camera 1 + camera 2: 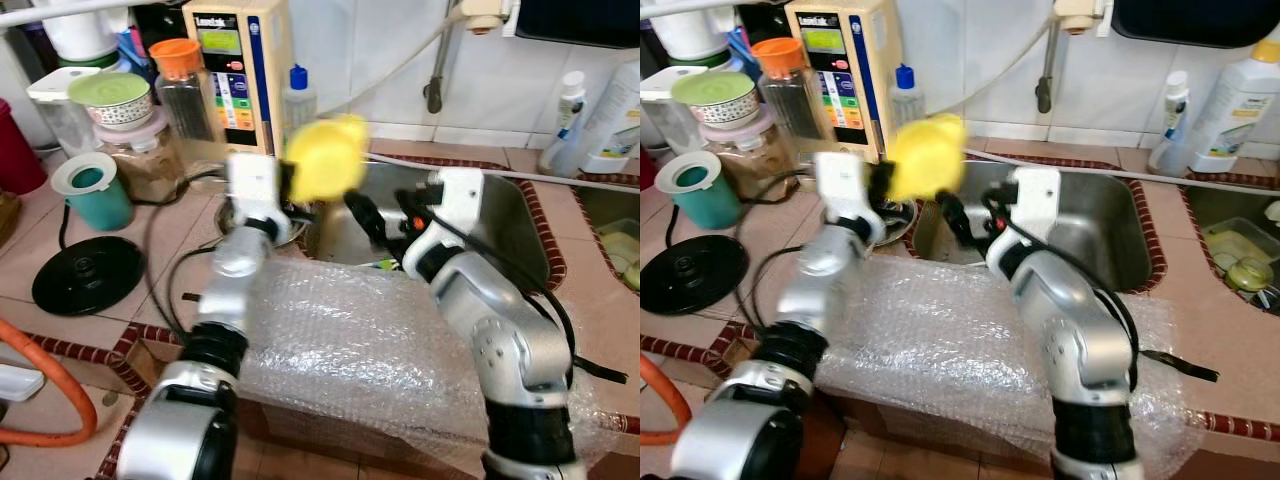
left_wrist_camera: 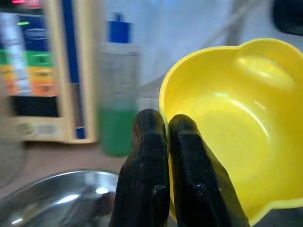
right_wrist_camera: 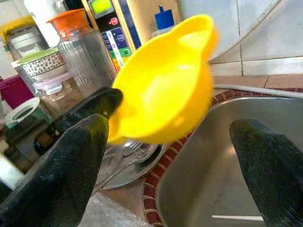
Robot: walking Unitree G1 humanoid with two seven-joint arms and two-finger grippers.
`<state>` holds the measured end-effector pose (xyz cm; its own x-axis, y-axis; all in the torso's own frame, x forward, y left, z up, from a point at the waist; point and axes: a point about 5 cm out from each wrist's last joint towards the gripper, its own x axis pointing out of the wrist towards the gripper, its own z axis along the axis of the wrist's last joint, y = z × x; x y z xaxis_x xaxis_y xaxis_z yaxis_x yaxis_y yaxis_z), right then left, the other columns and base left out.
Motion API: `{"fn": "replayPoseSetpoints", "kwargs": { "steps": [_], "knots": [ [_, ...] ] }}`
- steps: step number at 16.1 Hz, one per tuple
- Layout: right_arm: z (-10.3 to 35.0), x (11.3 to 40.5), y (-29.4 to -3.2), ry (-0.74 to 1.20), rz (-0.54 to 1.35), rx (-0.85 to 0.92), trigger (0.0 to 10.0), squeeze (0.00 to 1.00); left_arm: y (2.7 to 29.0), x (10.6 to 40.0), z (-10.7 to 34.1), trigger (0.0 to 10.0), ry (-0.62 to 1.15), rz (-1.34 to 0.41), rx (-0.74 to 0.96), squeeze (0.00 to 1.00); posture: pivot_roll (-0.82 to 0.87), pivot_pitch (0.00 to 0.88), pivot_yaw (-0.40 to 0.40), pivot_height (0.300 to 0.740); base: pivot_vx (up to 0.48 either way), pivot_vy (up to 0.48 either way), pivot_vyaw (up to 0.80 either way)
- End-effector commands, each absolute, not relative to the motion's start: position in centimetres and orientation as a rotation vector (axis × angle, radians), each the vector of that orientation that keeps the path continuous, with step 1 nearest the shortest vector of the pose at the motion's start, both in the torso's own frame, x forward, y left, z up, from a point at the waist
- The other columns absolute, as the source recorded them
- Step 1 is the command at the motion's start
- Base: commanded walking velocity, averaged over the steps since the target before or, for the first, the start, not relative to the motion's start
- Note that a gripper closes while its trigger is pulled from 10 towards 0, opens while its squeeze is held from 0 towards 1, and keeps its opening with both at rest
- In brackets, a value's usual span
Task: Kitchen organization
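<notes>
Sink (image 1: 520, 215), left pincer (image 2: 166, 124) pinching yellow bowl (image 2: 236, 123)

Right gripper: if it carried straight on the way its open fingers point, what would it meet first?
Probably the yellow bowl, held up by the left gripper above the sink's edge; depth is hard to judge.

The yellow bowl (image 1: 325, 157) is motion-blurred (its outline smeared), far rim cropped.

Bowl (image 1: 325, 157) above sink (image 1: 520, 225) left edge, between jars (image 1: 150, 150) and bottles (image 1: 600, 120).
</notes>
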<state>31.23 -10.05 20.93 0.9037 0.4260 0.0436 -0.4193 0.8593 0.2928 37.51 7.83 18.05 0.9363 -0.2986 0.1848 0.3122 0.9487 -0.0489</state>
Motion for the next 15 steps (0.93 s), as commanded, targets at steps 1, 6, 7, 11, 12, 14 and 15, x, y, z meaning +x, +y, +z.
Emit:
{"fn": "replayPoseSetpoints", "kwargs": {
  "steps": [1, 6, 7, 11, 12, 14, 15],
  "knots": [
    [21.1, 31.7, -10.1, 0.035, 0.432, 0.328, 10.0, 0.0, 7.6, 37.3, 19.0, 0.0, -0.235, -0.332, -0.04, 0.0, -0.07, 0.0, 0.06, 0.74, 0.0, 0.0, 0.0],
    [20.8, 33.5, -10.4, 0.084, 0.284, 0.36, 0.0, 0.0, 6.5, 36.2, 18.9, 0.0, -0.277, -0.381, -0.028, 0.0, -0.06, 0.0, 0.053, 0.74, 0.0, 0.0, 0.0],
    [20.7, 33.8, -10.5, 0.096, 0.267, 0.363, 0.0, 0.0, 6.5, 36.0, 18.8, 0.0, -0.283, -0.386, -0.026, 0.0, -0.06, 0.0, 0.051, 0.74, 0.0, 0.0, 0.0],
    [21.0, 35.1, -10.6, 0.13, 0.2, 0.435, 0.0, 0.0, 5.9, 35.4, 18.7, 0.0, -0.303, -0.415, -0.021, 0.0, -0.06, 0.0, 0.048, 0.74, 0.0, 0.0, 0.0],
    [21.2, 35.3, -10.5, 0.13, 0.198, 0.44, 0.0, 0.0, 5.7, 35.3, 18.8, 0.0, -0.307, -0.424, -0.024, 0.0, -0.06, 0.0, 0.048, 0.74, 0.0, 0.0, 0.0],
    [21.2, 35.5, -10.3, 0.145, 0.194, 0.467, 0.0, 0.0, 5.4, 35.0, 18.8, 0.0, -0.315, -0.443, -0.023, 0.0, -0.06, 0.0, 0.043, 0.74, 0.0, 0.0, 0.0],
    [21.1, 35.6, -10.3, 0.159, 0.187, 0.471, 0.0, 0.0, 5.3, 34.9, 18.7, 0.0, -0.314, -0.441, -0.022, 0.0, -0.06, 0.0, 0.041, 0.74, 0.0, 0.0, 0.0]
  ]
}}
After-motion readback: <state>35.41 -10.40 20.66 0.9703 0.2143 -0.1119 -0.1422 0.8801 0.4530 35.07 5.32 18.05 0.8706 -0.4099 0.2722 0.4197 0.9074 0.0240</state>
